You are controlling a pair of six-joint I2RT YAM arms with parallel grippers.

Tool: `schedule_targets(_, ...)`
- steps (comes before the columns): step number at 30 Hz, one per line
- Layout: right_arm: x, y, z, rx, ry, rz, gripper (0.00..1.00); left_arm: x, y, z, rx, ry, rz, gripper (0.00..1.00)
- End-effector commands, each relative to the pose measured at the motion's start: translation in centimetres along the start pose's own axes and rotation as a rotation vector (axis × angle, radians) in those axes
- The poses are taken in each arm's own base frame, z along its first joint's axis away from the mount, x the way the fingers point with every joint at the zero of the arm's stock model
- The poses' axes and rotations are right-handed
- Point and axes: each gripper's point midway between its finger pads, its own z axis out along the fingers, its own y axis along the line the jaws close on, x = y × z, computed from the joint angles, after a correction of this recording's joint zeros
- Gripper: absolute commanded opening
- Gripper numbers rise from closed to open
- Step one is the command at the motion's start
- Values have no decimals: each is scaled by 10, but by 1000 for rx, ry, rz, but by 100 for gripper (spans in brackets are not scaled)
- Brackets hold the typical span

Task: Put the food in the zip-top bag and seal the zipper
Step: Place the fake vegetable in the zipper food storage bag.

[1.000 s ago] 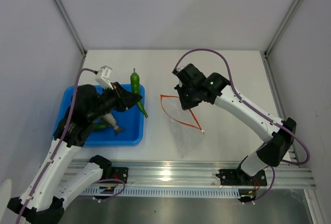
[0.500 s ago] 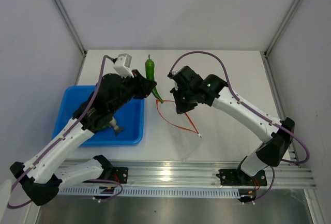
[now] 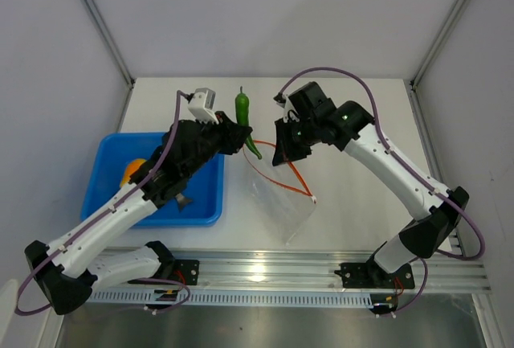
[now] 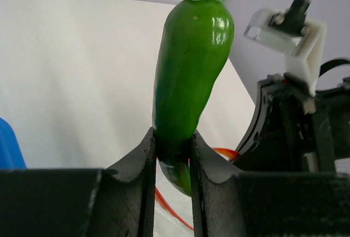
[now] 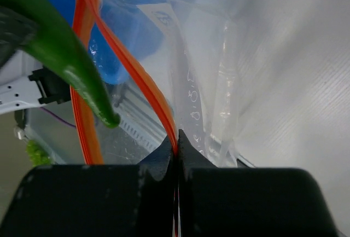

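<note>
Loading step: left gripper [image 4: 174,155] clamped on green pepper [image 4: 188,73] above bag [image 5: 208,84] mouth; right gripper [image 5: 178,144] pinched on zipper [image 5: 136,78], mouth agape; next, probably lower pepper in, release.

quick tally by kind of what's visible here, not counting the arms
green pepper: 1
orange food piece: 1
grey food piece: 1
blue tray: 1
zip-top bag: 1
total: at least 5 clearly seen; part of the tray is covered
</note>
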Motion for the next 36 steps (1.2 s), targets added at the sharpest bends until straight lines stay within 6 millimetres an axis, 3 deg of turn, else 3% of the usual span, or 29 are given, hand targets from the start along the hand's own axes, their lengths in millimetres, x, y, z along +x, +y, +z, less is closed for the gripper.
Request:
schedule_targets(1,-13,22,-22,-109,-27,18,0,-10,-18,3,70,-51,5,1)
schedule_targets(6,-14,23,-22,-126,-16,30,0,-5,-29,8,98,-32,34,1)
schedule_targets(12,-22,23,-28,-153,-30,51,0,22,-30,8,122,23,49,2)
schedule_targets(17,-30,21,-32,-171,-47,74,0,29,-34,3,148,27,64,6)
schedule_targets(23,-31,20,-29,-179,-43,80,0,38,-31,-2,155,43,69,19)
schedule_targets(28,-33,18,-27,-177,-41,80,0,37,-29,-10,159,36,74,46)
schedule_targets(36,-36,19,-21,-190,-33,85,0,36,-37,-14,215,27,82,44)
